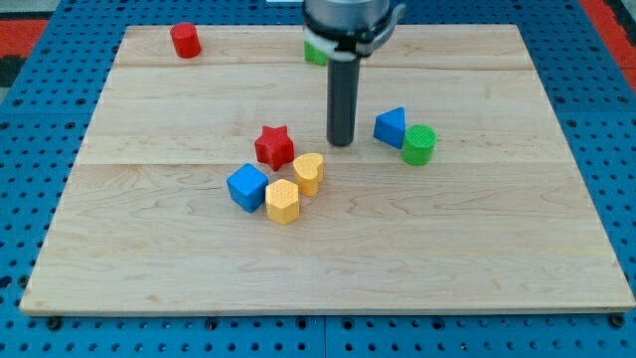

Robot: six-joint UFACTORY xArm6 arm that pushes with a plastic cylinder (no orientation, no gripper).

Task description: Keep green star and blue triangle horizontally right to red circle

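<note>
My tip point(341, 143) rests on the wooden board point(497, 249), near its middle. I have no fingers, only a bare rod, so nothing is grasped. The blue triangle point(390, 126) lies just right of my tip, apart from it, and touches a green cylinder point(419, 145) on its right. The red star point(274, 147) sits to my tip's left. Nearer lies a cluster: yellow heart point(309, 172), yellow hexagon point(282, 201) and blue cube point(247, 187), close together. The red circle point(185, 41) stands at the far left corner, well apart. A green block point(315, 52), shape hidden by my arm, sits at the far edge.
</note>
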